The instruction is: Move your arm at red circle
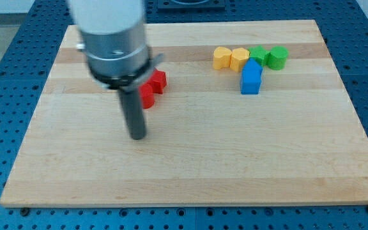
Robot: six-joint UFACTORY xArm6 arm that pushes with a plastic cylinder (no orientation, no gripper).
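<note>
Two red blocks sit together left of the board's middle: one (147,96) lower and partly hidden by the rod, one (159,81) above and to its right. I cannot tell which is the circle. My tip (137,136) rests on the wood just below and slightly left of the lower red block, close to it. The arm's grey body (112,38) covers the board's upper left.
At the view's upper right is a cluster: two yellow blocks (222,57) (239,59), two green blocks (258,55) (276,57), and a blue block (251,78) just below them. The wooden board (235,153) lies on a blue perforated table.
</note>
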